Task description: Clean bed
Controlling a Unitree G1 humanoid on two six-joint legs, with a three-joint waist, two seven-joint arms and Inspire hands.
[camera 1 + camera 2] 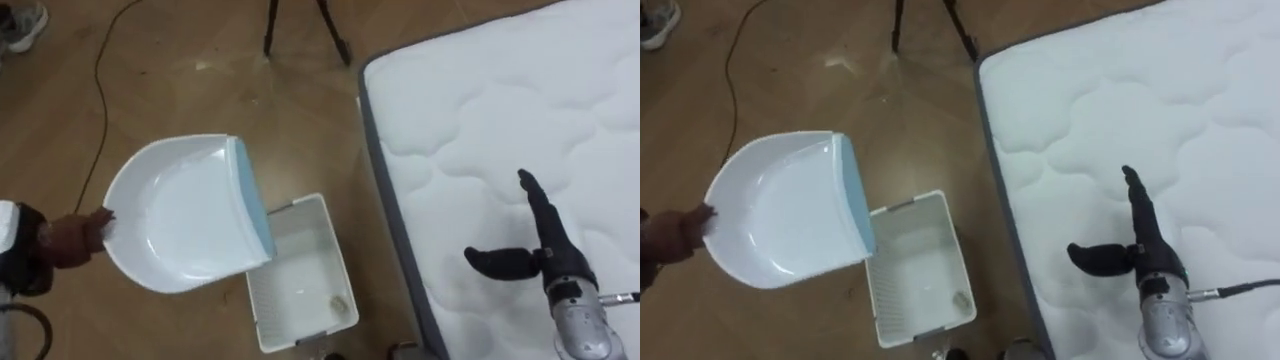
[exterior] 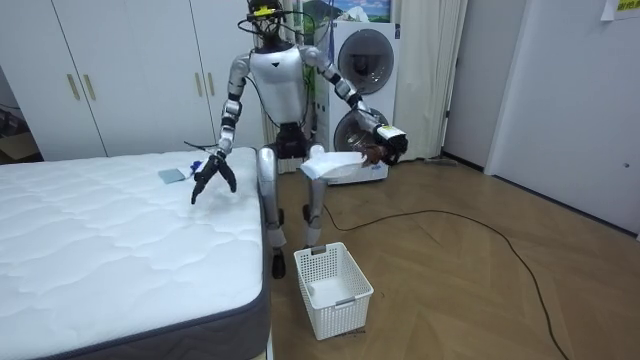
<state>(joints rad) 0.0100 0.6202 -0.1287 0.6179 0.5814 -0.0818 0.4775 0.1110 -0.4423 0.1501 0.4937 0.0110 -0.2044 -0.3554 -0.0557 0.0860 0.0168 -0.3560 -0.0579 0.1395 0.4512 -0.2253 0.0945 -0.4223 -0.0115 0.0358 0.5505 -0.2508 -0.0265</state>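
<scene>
Left eye view, bed: the white quilted mattress point(image 1: 500, 120) with a grey side takes up the right of the scene.
Right hand point(image 1: 535, 255): empty, fingers straight and thumb stuck out sideways, held over the mattress near its edge.
Blue-grey thing point(image 2: 171, 175): small and flat, lying on the mattress near the right hand in the room view.
Dustpan point(image 1: 180, 215): white with a pale blue lip point(image 1: 252, 200), held in the air beside the bed, the lip over a corner of the basket.
Left hand point(image 1: 75, 238): clamped on the dustpan's rear rim.
Basket point(image 1: 335, 255): white and slatted, on the wooden floor point(image 1: 200, 90) close beside the bed, with a small pale scrap point(image 1: 338, 300) in its bottom.
Robot: stands upright by the bed's side, the basket in front of its feet and washing machines point(image 2: 360, 60) behind it.
Floor: a dark cable point(image 1: 100, 90) and tripod legs point(image 1: 335, 35).
</scene>
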